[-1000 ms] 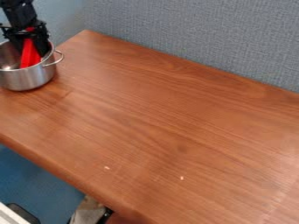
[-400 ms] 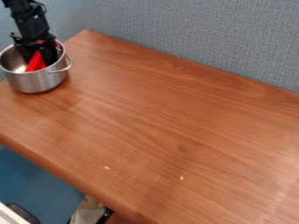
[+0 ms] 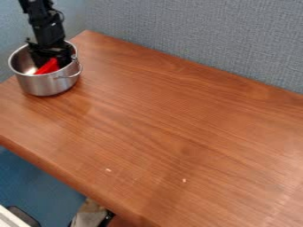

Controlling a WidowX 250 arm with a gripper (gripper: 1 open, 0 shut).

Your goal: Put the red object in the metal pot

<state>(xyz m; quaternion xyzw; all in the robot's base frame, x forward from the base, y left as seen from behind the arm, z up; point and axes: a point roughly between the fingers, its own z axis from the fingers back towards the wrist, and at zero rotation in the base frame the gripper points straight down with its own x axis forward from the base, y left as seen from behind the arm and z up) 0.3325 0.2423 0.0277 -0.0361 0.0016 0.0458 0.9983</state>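
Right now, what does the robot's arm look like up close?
The arm is black all over, slim and boxy, made of blocky segments. It narrows down to a black gripper with two short fingers. A thin black cable loops along the upper part, but no markings can be made out at this size.

At the upper left of the frame, a bright red object is seen inside a shiny silver metal pot. A black gripper is seen above it. The table is coloured reddish-brown with wood grain; the wall is textured blue-grey.

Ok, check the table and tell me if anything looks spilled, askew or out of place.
Nothing much stands out. The metal pot stands upright near the table's far left corner, with the red object lying inside it. The gripper reaches down inside the pot. No spill shows on the wood, only two small white specks near the front edge.
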